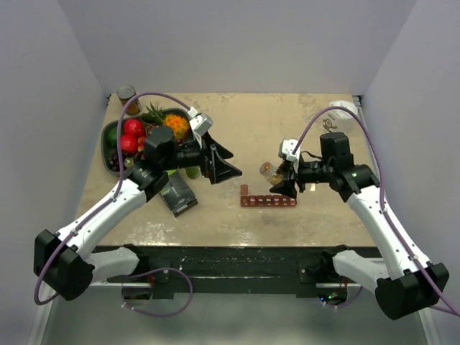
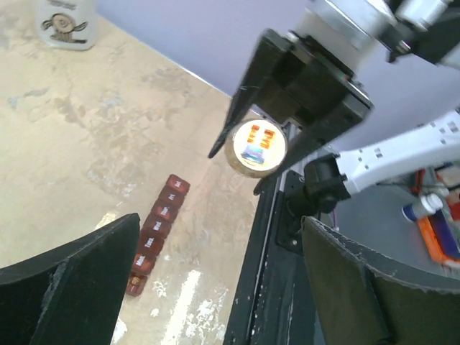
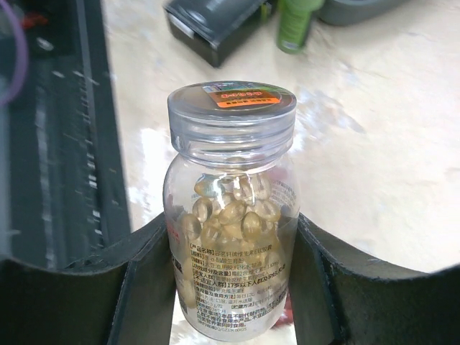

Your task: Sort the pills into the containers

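On a mottled beige table with pale grey walls, the golden-amber pills sit heaped inside a clear capped bottle. The right gripper clamps the bottle by its sides, just at 12 o'clock of the containers, a dark red strip lying near the table's middle. At 10 o'clock from the strip the left gripper hovers with its jaws spread wide and holding nothing, and farther out at 9 o'clock lie a black box and a grey fruit bowl.
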You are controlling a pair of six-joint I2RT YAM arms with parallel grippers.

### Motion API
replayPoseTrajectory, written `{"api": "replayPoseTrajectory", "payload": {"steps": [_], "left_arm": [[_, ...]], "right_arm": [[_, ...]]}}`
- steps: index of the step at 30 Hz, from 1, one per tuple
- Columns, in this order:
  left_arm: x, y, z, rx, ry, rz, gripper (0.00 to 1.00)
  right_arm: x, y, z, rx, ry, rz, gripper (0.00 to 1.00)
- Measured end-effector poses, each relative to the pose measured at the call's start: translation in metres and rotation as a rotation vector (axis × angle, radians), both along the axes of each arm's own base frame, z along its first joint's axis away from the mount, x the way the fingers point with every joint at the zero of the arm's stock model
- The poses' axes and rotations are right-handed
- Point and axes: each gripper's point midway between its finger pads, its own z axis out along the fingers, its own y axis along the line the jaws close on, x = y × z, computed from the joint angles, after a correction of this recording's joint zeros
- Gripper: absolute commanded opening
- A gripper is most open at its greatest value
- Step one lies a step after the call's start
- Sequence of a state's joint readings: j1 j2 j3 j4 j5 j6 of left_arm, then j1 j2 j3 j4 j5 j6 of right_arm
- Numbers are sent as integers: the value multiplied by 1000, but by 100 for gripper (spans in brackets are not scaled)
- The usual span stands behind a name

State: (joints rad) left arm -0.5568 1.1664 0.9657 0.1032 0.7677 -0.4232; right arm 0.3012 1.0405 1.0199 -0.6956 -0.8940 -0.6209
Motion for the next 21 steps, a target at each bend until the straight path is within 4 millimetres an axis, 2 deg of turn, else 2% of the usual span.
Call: {"api": "replayPoseTrajectory", "payload": {"steps": [3,5,7,8,10,12,14,18,21], "left_arm": [[18,-8,-3,8,88,54,91],[25,-17,-13,14,164,81,85],[21,-29,-25,26,237,84,83],[18,-36,-30,30,267,80,77],[11,-50,-33,35,311,69,76],[7,-63,-29,30,329,57,70],[7,-72,-22,15,334,51,70],[11,-81,-10,-13,331,52,66],[14,-85,-9,-15,341,57,65]], "right_arm": [[10,-9,-3,-77,-67,-31,0],[15,-15,-5,-123,-100,-49,0],[19,-20,-7,-157,-123,-65,0],[21,-22,-9,-172,-130,-71,0],[23,-24,-10,-190,-141,-81,0],[25,-26,-11,-202,-149,-86,0],[26,-27,-11,-211,-155,-91,0],[26,-27,-12,-214,-157,-92,0],[26,-27,-12,-214,-157,-90,0]]}}
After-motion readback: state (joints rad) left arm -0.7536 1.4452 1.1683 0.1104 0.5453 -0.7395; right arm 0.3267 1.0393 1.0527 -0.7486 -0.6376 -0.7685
